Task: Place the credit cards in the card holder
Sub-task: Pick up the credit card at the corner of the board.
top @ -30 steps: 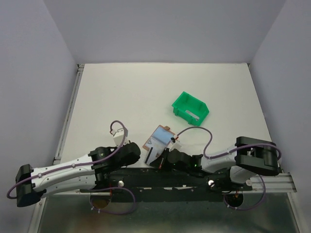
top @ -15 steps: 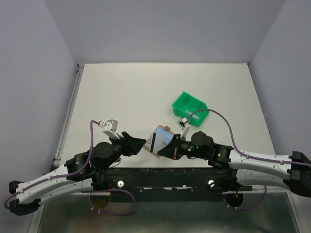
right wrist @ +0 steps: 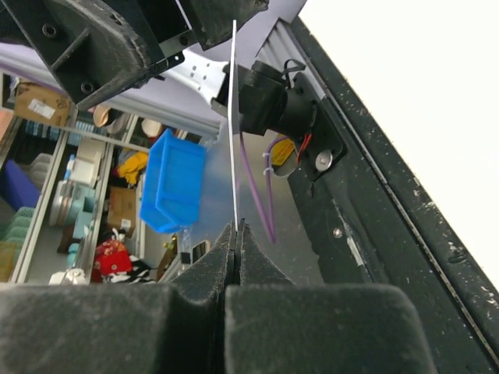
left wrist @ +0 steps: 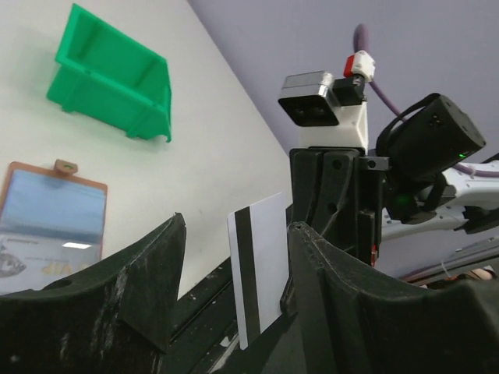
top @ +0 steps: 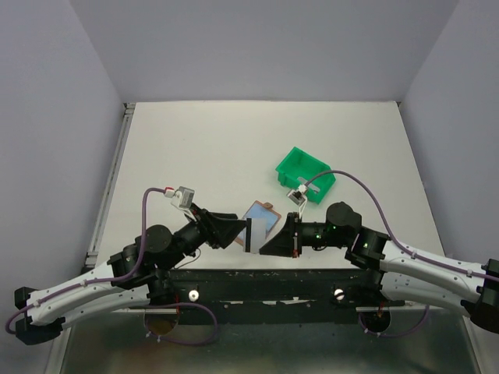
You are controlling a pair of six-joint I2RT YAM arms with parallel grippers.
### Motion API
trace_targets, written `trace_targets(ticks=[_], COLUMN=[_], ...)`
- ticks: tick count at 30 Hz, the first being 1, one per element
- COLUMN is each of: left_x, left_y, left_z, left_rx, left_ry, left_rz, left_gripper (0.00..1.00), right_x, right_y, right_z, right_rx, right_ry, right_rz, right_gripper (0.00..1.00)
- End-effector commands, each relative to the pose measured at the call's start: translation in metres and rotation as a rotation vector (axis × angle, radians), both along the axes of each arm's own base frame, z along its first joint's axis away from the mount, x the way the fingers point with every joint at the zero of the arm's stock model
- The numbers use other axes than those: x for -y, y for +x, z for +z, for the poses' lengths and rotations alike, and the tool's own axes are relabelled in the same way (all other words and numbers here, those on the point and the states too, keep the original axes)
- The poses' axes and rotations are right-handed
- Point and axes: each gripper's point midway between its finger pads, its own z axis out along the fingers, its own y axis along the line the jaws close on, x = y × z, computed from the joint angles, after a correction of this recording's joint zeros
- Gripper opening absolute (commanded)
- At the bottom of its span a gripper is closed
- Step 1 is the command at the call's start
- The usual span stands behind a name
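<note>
My right gripper [top: 263, 247] is shut on a white credit card [top: 251, 234] with a black stripe and holds it roughly flat above the table's near edge. The right wrist view shows this card edge-on [right wrist: 234, 117] reaching out from the pinched tips of the right gripper [right wrist: 236, 227]. My left gripper [top: 238, 230] is open, and in the left wrist view the card [left wrist: 263, 261] is between its fingers [left wrist: 238, 234], close to the right one. The tan card holder [top: 270, 207] lies open on the table behind, with a light blue card [top: 258, 217] on it. The holder also shows in the left wrist view [left wrist: 62, 166].
A green plastic bin [top: 306, 174] stands on the table behind and to the right of the holder; it also shows in the left wrist view [left wrist: 109, 74]. The black rail [top: 257, 280] runs along the table's near edge under both grippers.
My right gripper has lifted the striped card off the table beside the holder and kept it roughly flat. My left arm has swung right, bringing its open fingers around the card.
</note>
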Motion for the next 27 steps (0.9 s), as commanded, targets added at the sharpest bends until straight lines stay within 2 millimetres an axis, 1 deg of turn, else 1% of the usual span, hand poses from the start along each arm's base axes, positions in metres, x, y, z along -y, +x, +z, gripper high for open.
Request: trace_targets(ticks=[1, 5, 6, 8, 9, 10, 11, 13, 14, 15, 16, 19, 20, 22, 25, 27], left_x=[0.015, 0.023, 0.026, 0.03, 0.032, 0.034, 0.035, 0.038, 0.039, 0.039, 0.039, 0.038, 0.037, 0.037, 0.038, 0.041], left_y=[-0.015, -0.019, -0.021, -0.023, -0.025, -0.026, -0.027, -0.03, -0.03, -0.03, -0.031, -0.032, -0.031, -0.031, -0.033, -0.036], left_z=[0.017, 0.005, 0.009, 0.009, 0.009, 0.009, 0.011, 0.013, 0.013, 0.015, 0.016, 0.019, 0.018, 0.019, 0.022, 0.023], left_rx=[0.042, 0.018, 0.025, 0.024, 0.026, 0.026, 0.033, 0.037, 0.035, 0.038, 0.041, 0.044, 0.038, 0.033, 0.026, 0.019], left_ry=[-0.091, -0.063, -0.079, -0.083, -0.083, -0.084, -0.089, -0.093, -0.093, -0.092, -0.096, -0.114, -0.119, -0.133, -0.172, -0.202], left_rz=[-0.112, -0.15, -0.165, -0.187, -0.198, -0.207, -0.218, -0.236, -0.238, -0.242, -0.247, -0.247, -0.241, -0.24, -0.253, -0.27], left_gripper=[0.65, 0.62, 0.61, 0.57, 0.53, 0.47, 0.35, 0.09, 0.0, 0.0, 0.0, 0.0, 0.0, 0.0, 0.0, 0.0], right_x=[-0.001, 0.0, 0.0, 0.001, 0.001, 0.001, 0.001, 0.002, 0.002, 0.004, 0.006, 0.012, 0.013, 0.016, 0.019, 0.018], right_y=[-0.011, -0.012, -0.012, -0.013, -0.012, -0.012, -0.013, -0.011, -0.009, -0.007, -0.004, 0.006, 0.009, 0.014, 0.023, 0.028], right_z=[0.023, 0.028, 0.029, 0.029, 0.03, 0.029, 0.029, 0.029, 0.03, 0.03, 0.028, 0.028, 0.032, 0.038, 0.044, 0.047], right_rx=[0.023, 0.034, 0.033, 0.033, 0.03, 0.03, 0.033, 0.037, 0.045, 0.059, 0.069, 0.112, 0.126, 0.157, 0.193, 0.203], right_ry=[0.072, 0.094, 0.095, 0.103, 0.104, 0.102, 0.105, 0.105, 0.106, 0.1, 0.089, 0.078, 0.087, 0.104, 0.113, 0.114], right_rz=[0.081, 0.084, 0.087, 0.09, 0.088, 0.088, 0.09, 0.081, 0.068, 0.056, 0.033, -0.037, -0.058, -0.092, -0.146, -0.166], right_gripper=[0.0, 0.0, 0.0, 0.0, 0.0, 0.0, 0.0, 0.0, 0.0, 0.01, 0.05, 0.24, 0.34, 0.44, 0.52, 0.53])
